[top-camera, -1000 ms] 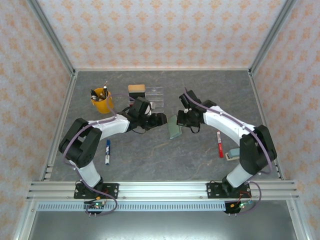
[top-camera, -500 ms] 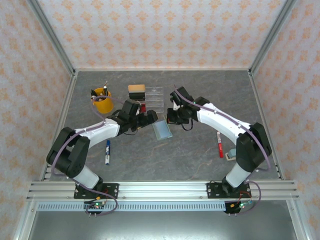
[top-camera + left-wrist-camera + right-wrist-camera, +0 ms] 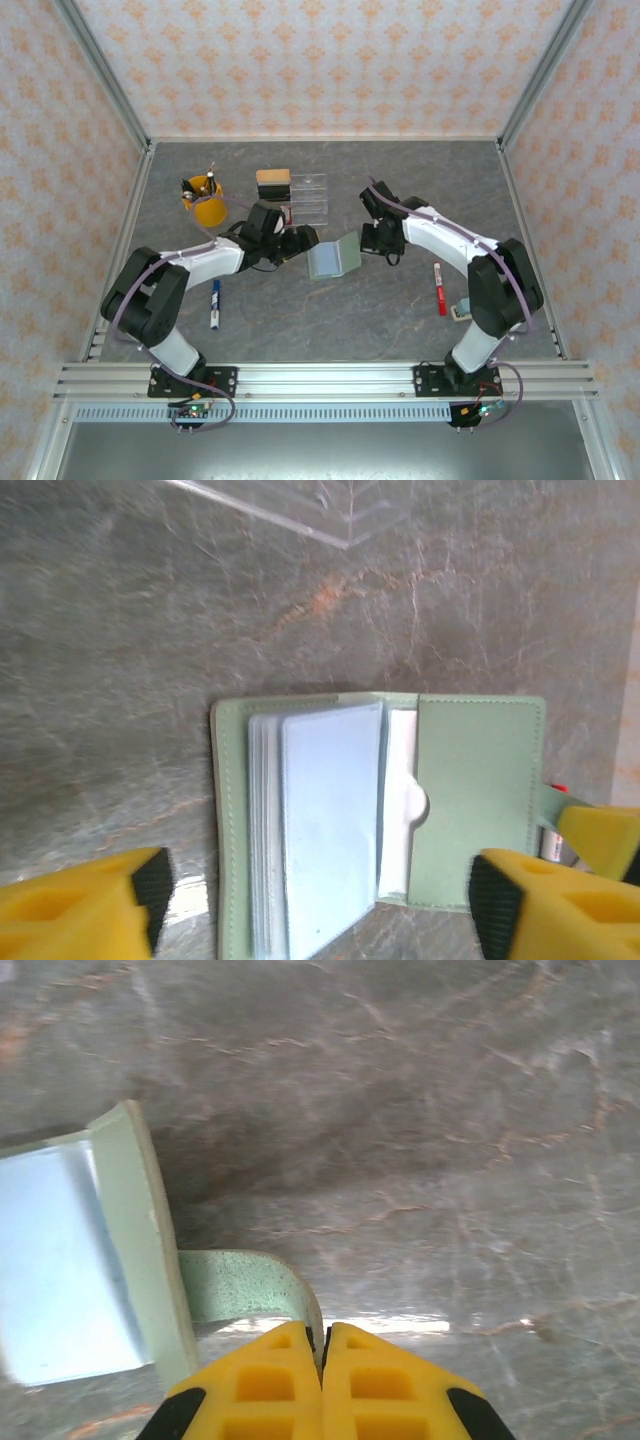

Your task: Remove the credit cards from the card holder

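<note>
The sage-green card holder lies open like a book on the table between the two arms. Its pale blue inner sleeves fan out on the left, and a green pocket with a white insert lies on the right. The credit cards are hidden inside it. My left gripper hovers open over the holder's near edge, one fingertip on each side, touching nothing. My right gripper is shut on the holder's curved green tab, at the holder's right side.
A clear acrylic tray stands behind the holder, its corner close ahead of the left gripper. At the back left are a yellow cup of pens and a tan block. A blue marker lies left, a red marker right.
The right gripper dragged the holder left, then back right, and it now lies spread wider open. The left gripper drew back left and stands over the holder's left side.
</note>
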